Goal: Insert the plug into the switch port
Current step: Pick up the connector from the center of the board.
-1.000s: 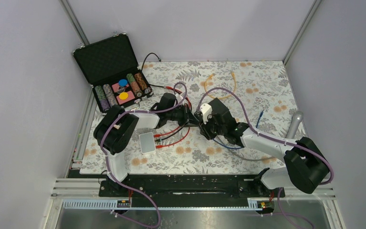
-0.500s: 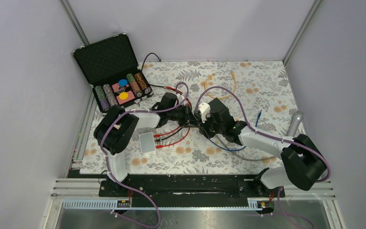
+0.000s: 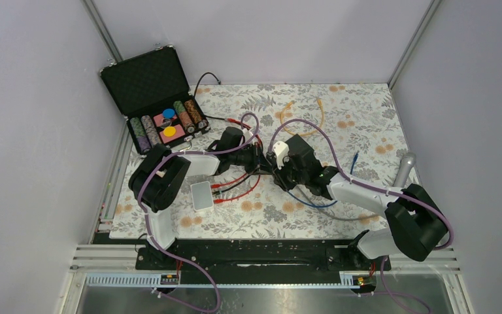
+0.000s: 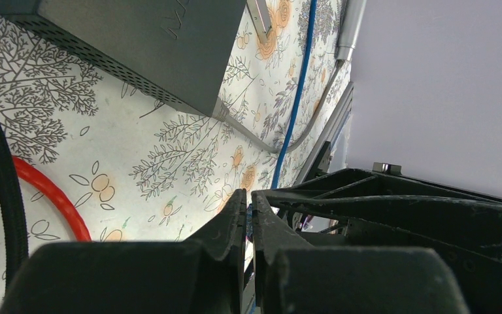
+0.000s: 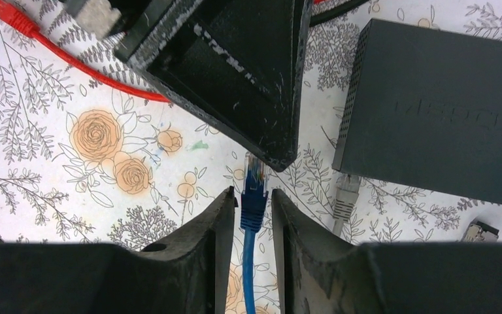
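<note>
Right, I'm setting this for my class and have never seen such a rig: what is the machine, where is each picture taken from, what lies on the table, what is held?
These are two robot arms bolted side by side, each ending in a two-finger gripper. The wide picture looks down from above and behind: the left arm and right arm meet in the middle. The other two come from cameras on the wrists, looking along each gripper's own fingers. On the flowered cloth lie a grey switch, a red cable among others, and an open poker chip case at the far left. The left gripper is shut, nothing visible in it. The right gripper has a blue plug between its fingers; whether they pinch it I cannot tell.
</note>
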